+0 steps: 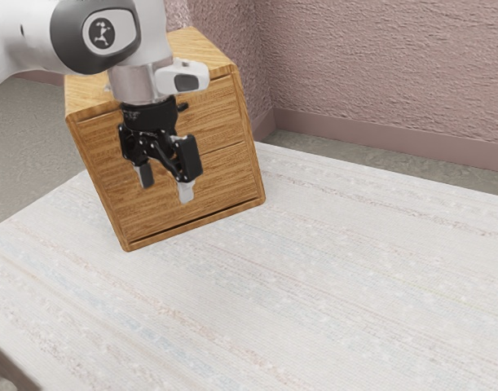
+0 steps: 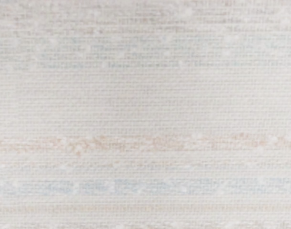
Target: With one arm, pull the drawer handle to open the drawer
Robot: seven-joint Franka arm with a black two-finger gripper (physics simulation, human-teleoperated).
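At the exterior view's left, the white and grey arm enters from the upper corner and bends downward. Its black gripper hangs with the fingers pointing down at the table. The two fingers are spread apart with nothing between them, so the gripper is released.

Directly behind the gripper, as seen from this side, stands the wooden drawer cabinet. It is a box-shaped unit with warm, honey-brown wood and a clear horizontal grain, and it stands on the table's far edge. Thin dark seams divide its front into stacked drawer fronts. The lower drawer front lies level with the gripper's fingers and just to their right in the exterior view. The fronts appear flush with the frame, with none drawn out. A small dark nub shows beside the top of the hand, against the upper drawer front. I cannot tell whether it is the drawer handle, since the hand covers most of that area. I also cannot tell whether the fingers touch the cabinet's front or hang just before it.

The table spreads toward the right and the foreground. It is pale and looks woven, like coarse cloth, with faint beige and bluish streaks. In the wrist view the same weave of the table lies under the hand.

At the exterior view's right rises a rough, pinkish stucco wall. A smooth mauve baseboard runs along its foot, above a grey floor.
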